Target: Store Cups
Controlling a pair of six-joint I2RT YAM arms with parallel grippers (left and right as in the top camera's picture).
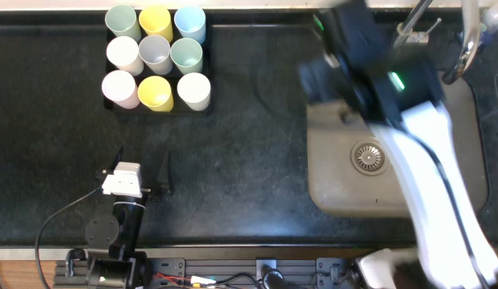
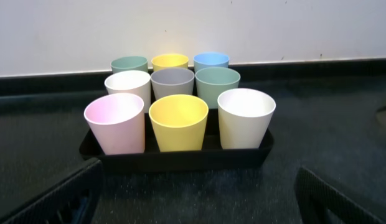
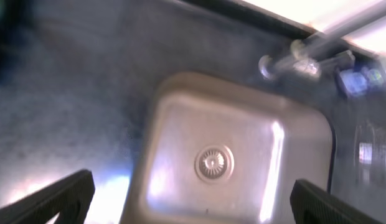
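Note:
Several cups in pastel colours stand upright in a black tray at the back left of the dark counter; a pink cup, a yellow cup and a white cup form the front row. In the left wrist view the tray lies straight ahead, with the pink cup nearest. My left gripper hovers near the front edge, open and holding nothing, well short of the tray. My right gripper hangs open above the steel sink, nothing between its fingers.
The sink is set into the counter at the right, with a drain and a faucet behind it. My right arm stretches over the basin. Bare dark counter lies between tray and sink.

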